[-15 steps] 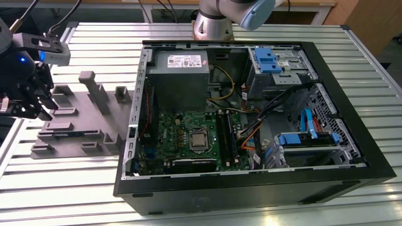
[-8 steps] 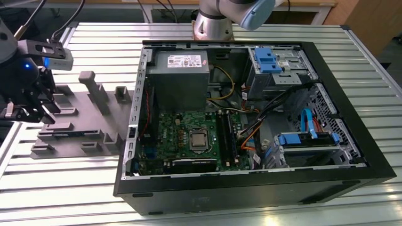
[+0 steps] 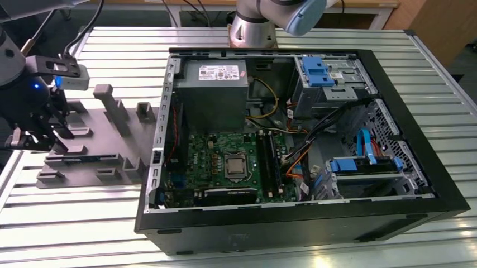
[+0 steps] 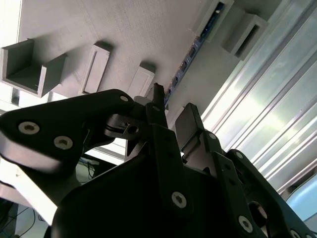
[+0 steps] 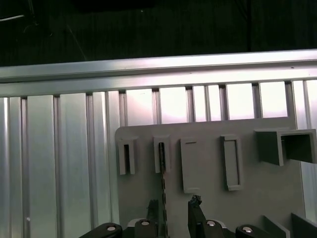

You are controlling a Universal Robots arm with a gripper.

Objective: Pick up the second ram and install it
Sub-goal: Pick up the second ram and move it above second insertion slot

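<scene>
Right now your claw (image 5: 174, 204) is released, its fingers (image 5: 195, 216) spread over the grey fixture plate (image 5: 250, 208). You can see the second ram (image 5: 162, 163) standing on edge in a plate slot. It runs between the fingers, just beside one. The computer case (image 3: 298, 223) lies well apart from the claw.
</scene>
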